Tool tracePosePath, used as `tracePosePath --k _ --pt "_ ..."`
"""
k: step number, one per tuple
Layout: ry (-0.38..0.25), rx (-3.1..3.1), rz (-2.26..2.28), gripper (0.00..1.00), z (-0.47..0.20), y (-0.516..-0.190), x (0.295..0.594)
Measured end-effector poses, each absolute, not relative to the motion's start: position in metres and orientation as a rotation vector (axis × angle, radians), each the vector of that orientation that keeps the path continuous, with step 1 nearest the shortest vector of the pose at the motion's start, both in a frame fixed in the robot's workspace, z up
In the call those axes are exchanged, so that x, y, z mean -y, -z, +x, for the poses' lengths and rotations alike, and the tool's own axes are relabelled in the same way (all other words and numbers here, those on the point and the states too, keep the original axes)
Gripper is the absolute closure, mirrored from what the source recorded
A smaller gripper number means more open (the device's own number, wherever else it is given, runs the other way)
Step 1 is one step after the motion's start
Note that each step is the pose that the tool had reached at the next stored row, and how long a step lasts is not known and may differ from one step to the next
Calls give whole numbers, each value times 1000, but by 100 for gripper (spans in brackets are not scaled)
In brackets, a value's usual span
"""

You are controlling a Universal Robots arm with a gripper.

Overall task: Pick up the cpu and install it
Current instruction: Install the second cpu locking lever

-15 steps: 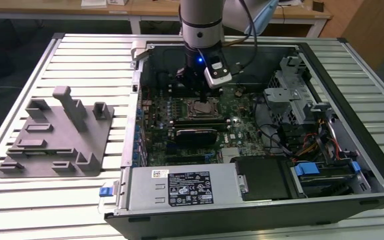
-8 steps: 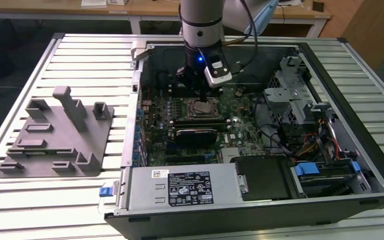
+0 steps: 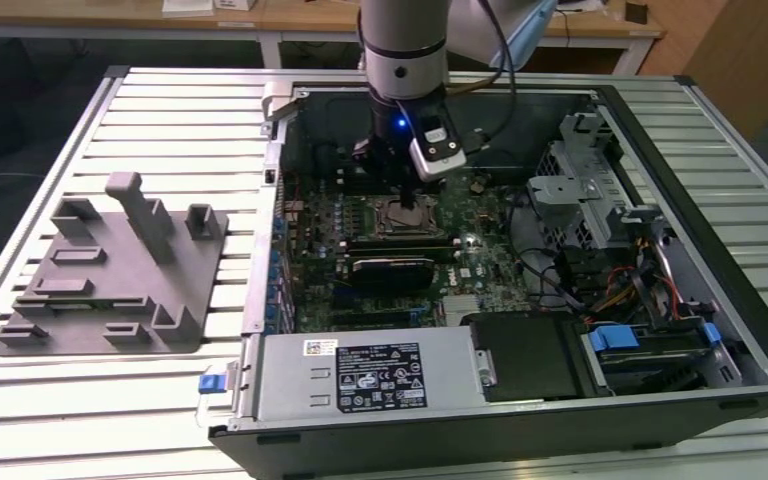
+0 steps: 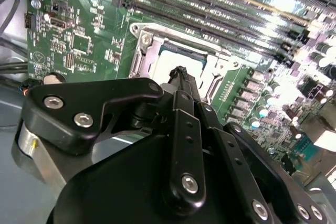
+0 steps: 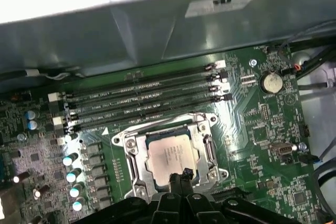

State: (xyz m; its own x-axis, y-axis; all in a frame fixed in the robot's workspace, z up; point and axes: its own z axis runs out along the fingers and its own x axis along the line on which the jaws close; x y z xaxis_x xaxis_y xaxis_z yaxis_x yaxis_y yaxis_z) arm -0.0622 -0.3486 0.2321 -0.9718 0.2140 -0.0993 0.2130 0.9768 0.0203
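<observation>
Reaching straight down into the open computer case (image 3: 704, 330), arm vertical, gripper (image 5: 177, 178) fingertips pressed together just above the cpu (image 5: 169, 157), holding nothing; cpu sits in the motherboard (image 5: 252, 124) socket.

The exterior view stands off the arm, high up and well back, looking down over the slatted table (image 3: 37, 400) into the open computer case (image 3: 518, 420), with the grey fixture plate (image 3: 104, 290) at the exterior view's left. Both wrist views sit close above the motherboard (image 5: 262, 124), looking steeply down past the gripper's black linkage; each faces the socket frame (image 4: 144, 51) and the memory slots (image 5: 142, 98) from opposite sides. All three views share that socket and the board around it, small in the exterior view and large in both wrist views.
</observation>
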Motion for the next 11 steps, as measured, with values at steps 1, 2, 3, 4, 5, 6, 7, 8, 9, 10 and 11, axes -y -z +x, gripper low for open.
tracePosePath --k 1,2,3,4,5,6,7,8,9,10,11 --pt "-14 -3023 327 89 -62 -232 350" --pt "-14 -3023 327 89 -62 -232 351" --pt "-14 -3023 327 89 -62 -232 351" --pt "-14 -3023 327 89 -62 -232 352" --pt "-14 -3023 327 89 -62 -232 352" --pt "-14 -3023 327 89 -62 -232 352" --pt "-14 -3023 327 89 -62 -232 353" --pt "-14 -3023 327 89 -62 -232 353" --pt "-14 -3023 327 89 -62 -232 353" --pt "-14 -3023 327 89 -62 -232 354" --pt "-14 -3023 327 89 -62 -232 354"
